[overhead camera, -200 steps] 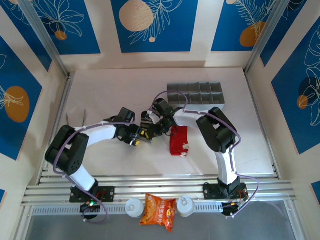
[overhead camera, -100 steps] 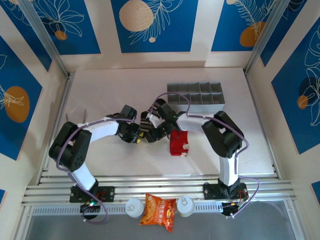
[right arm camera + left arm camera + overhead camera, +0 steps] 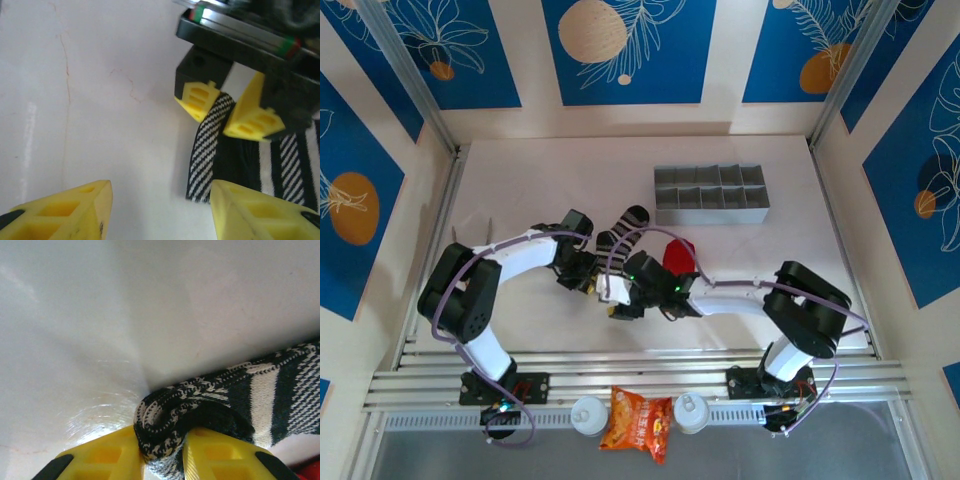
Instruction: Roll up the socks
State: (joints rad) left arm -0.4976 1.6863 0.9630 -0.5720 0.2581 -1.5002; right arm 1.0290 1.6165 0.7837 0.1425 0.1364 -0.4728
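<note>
The black sock with grey-white stripes (image 3: 626,222) lies stretched from mid-table toward the back. Its near edge is pinched between the yellow fingers of my left gripper (image 3: 165,460), which is shut on it; the fabric (image 3: 280,395) curls over just ahead of the fingertips. My right gripper (image 3: 160,210) stands open just in front of that same edge (image 3: 205,155), nothing between its fingers, facing my left gripper (image 3: 220,107). From above, my left gripper (image 3: 592,283) and right gripper (image 3: 617,303) sit close together. The red sock (image 3: 677,252) reaches under the right forearm, partly hidden.
A grey compartment tray (image 3: 712,195) stands at the back right. An orange snack bag (image 3: 637,422) lies off the table's front rail between two white round caps (image 3: 589,414). The right arm lies low across the front middle of the table.
My right gripper let go, opened and swung forward to the sock's near edge. My left gripper closed on the striped sock. The red sock is now covered at its front by the right arm.
</note>
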